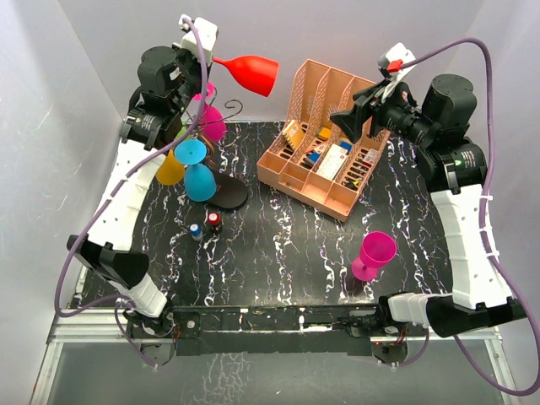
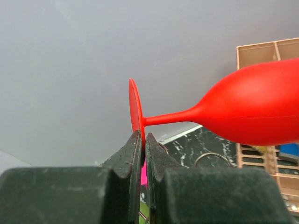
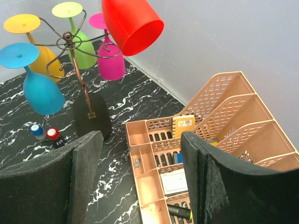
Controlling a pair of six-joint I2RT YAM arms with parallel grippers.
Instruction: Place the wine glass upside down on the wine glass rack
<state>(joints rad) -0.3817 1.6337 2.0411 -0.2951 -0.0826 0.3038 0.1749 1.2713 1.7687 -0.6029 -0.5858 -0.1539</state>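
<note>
Four coloured glasses (image 3: 39,88) crowded your wine glass rack (image 3: 80,79), with the peach organiser (image 1: 325,135) near it. Your left gripper (image 2: 142,140) pinched the glossy red wine glass (image 1: 253,73) by its foot, lying sideways, high beside the rack's top. Your right gripper (image 3: 140,154) gaped empty.

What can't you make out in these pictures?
Right wrist view: the red glass loses stem and foot past the top edge.
Left wrist view: its bowl runs off the right edge; only bits of the rack's wire curls show above the right pincer.
Top view: the two small bottles are too small to read.
</note>
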